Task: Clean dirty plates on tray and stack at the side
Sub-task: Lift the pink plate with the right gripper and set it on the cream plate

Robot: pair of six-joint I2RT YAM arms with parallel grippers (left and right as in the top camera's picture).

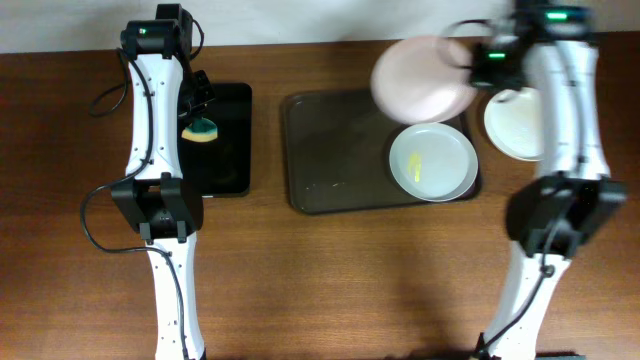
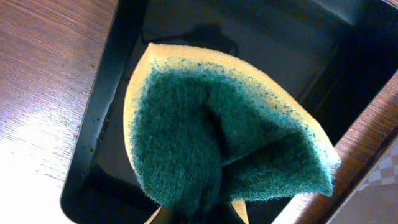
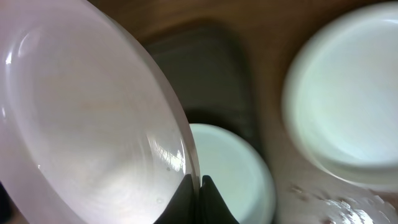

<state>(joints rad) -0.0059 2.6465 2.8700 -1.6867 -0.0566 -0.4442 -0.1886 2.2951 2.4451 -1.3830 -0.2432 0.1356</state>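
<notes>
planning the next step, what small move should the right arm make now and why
Probably carry the lifted plate over and lower it onto the plate beside the tray: the right gripper pinches its rim, and no smears show on it.

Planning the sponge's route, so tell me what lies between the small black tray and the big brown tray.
Only a bare strip of wooden table separates the black tray from the brown tray; the overhead view shows it.
</notes>
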